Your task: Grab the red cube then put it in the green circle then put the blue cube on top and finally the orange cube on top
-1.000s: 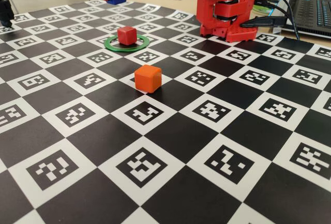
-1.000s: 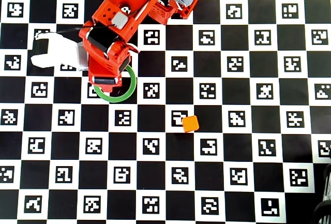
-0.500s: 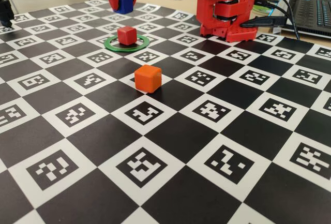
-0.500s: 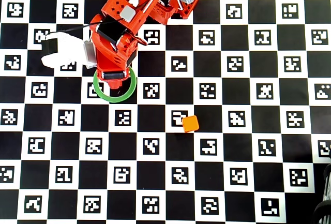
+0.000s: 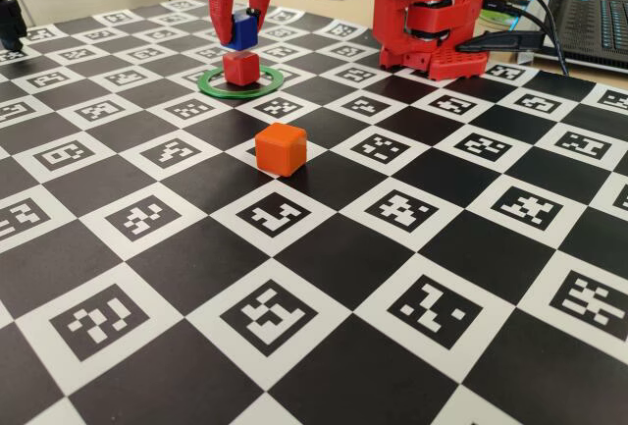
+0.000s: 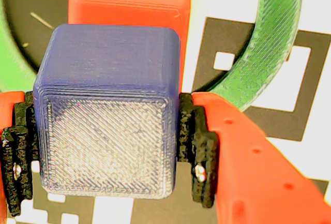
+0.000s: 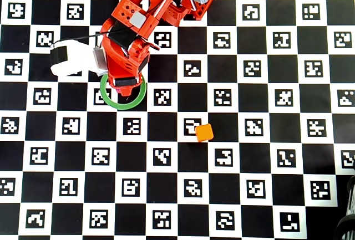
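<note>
Blue plastic fills the wrist view: the blue cube (image 6: 106, 113) sits pinched between the end effector (image 6: 103, 141) and its black pads (image 6: 199, 151), one on each side. Behind it in that view show the red cube (image 6: 129, 1) and an arc of the green ring (image 6: 271, 43). In the fixed view the end effector (image 5: 242, 25) holds the blue cube (image 5: 241, 29) directly over the red cube (image 5: 239, 68), which stands inside the ring (image 5: 211, 86) on the checkered marker mat (image 5: 412, 278) covering the table; whether the two cubes touch cannot be told. The orange cube (image 5: 281, 148) rests on the mat well apart from the ring, nearer the camera. From overhead the arm (image 7: 133, 35) covers both stacked cubes, with the orange cube (image 7: 204, 132) lower right of the ring (image 7: 138, 100).
</note>
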`<action>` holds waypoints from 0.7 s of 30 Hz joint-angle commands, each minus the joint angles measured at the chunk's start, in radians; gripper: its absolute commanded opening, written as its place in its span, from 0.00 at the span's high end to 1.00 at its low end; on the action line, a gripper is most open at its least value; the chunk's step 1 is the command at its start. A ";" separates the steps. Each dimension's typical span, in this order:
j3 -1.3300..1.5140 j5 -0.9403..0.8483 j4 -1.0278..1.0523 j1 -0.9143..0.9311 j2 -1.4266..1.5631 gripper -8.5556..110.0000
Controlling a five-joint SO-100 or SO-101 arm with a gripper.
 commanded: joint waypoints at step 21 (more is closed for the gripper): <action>0.015 -0.018 -0.043 0.035 0.077 0.82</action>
